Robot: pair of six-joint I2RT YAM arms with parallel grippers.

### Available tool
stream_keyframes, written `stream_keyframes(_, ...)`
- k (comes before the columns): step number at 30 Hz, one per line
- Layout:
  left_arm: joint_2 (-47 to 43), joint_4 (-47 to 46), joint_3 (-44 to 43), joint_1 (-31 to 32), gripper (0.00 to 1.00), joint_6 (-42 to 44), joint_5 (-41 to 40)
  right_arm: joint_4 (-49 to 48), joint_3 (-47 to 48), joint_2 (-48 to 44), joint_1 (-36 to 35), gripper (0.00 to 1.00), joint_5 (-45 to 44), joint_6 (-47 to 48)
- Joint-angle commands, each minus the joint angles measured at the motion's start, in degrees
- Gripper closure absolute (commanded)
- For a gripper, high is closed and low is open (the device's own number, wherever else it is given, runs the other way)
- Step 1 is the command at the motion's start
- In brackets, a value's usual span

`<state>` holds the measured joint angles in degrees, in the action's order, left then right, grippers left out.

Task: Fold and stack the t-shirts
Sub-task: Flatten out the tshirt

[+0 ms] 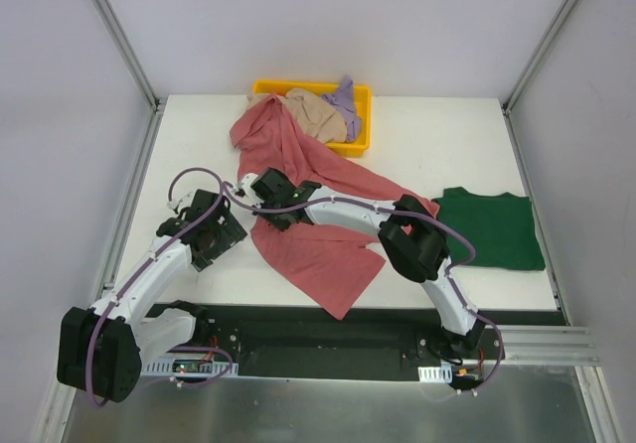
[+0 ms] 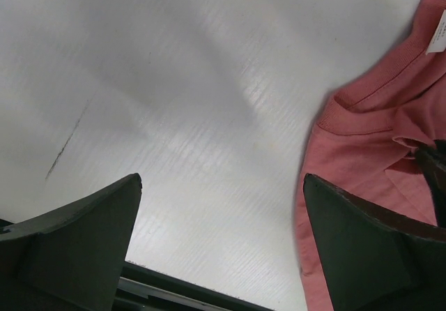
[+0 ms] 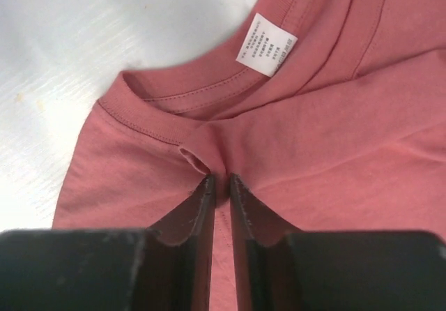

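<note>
Stretching from the front left corner of the yellow tray (image 1: 360,143) toward the near edge of the white table (image 1: 447,145), the rose-red t-shirt (image 1: 318,259) is seen as the largest cloth. It is spread in a crumpled diagonal band and is not yet folded. The dark green t-shirt (image 1: 489,229) is laid flat to the right of the tray and nearer than it, well apart, and it appears already folded. Inside the tray, the beige t-shirt (image 1: 316,113) and the lavender t-shirt (image 1: 345,100) are heaped together.

In front of the tray, the right gripper (image 3: 221,180) is closed almost fully, and a small fold of the rose-red cloth just below the collar (image 3: 174,98) is pinched between its fingers. A white label (image 3: 268,44) is sewn inside the neck. The left gripper (image 2: 221,182) is held wide open over bare table, just beside the collar edge; nothing is held by it.

The cloth is judged to be light, soft and limp, so it will sag and drag when lifted. A second hold at the shoulder seam is probably needed for the shirt to be pulled flat.
</note>
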<state>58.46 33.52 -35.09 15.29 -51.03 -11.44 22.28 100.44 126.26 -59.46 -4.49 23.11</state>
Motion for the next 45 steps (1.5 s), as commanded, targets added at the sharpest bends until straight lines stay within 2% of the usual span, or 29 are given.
stream_keyframes(1, -0.54, 1.11, -0.15, -0.17, 0.01, 0.40, -0.51, -1.01, 0.90, -1.53, -0.30, 0.90, -2.63, -0.96)
stream_keyframes(3, -0.54, 1.20, -0.24, -0.17, 0.01, 0.75, -0.16, -2.24, 0.11, -2.85, -0.13, 0.99, -4.11, -3.41)
stream_keyframes(8, -0.62, 0.41, -1.03, -0.17, 0.01, 2.59, 3.26, -6.63, -6.21, -11.10, 3.55, 1.00, -8.42, -12.28)
stream_keyframes(12, 0.78, -2.57, -1.39, 0.00, 0.01, 4.18, 10.10, -9.45, -17.88, -22.86, 10.14, 1.00, -10.27, -18.00)
stream_keyframes(18, 4.55, -12.15, -2.16, 3.60, 0.01, 5.41, 18.55, -12.62, -36.61, -40.37, 25.59, 0.99, -10.27, -20.56)
stream_keyframes(24, 17.54, -15.93, -12.00, 12.39, 0.01, 8.22, 20.57, -12.44, -45.24, -49.08, 45.37, 1.00, -5.09, -20.13)
stream_keyframes(28, 27.30, -18.83, -17.72, 13.36, 0.01, 8.83, 23.74, -12.44, -45.60, -49.62, 56.54, 1.00, 0.78, -20.30)
stream_keyframes(34, 43.03, -16.65, -27.38, 11.44, 0.03, 12.43, 21.90, -14.37, -44.20, -46.99, 60.42, 1.00, 7.03, -19.69)
stream_keyframes(38, 49.11, -10.33, -31.61, 4.60, 0.06, 13.58, 17.96, -14.90, -39.90, -42.60, 60.78, 1.00, 7.04, -18.37)
stream_keyframes(45, 46.23, -4.79, -30.47, -10.17, 0.03, 15.08, 8.03, -16.13, -28.56, -33.98, 61.04, 1.00, 6.69, -17.84)
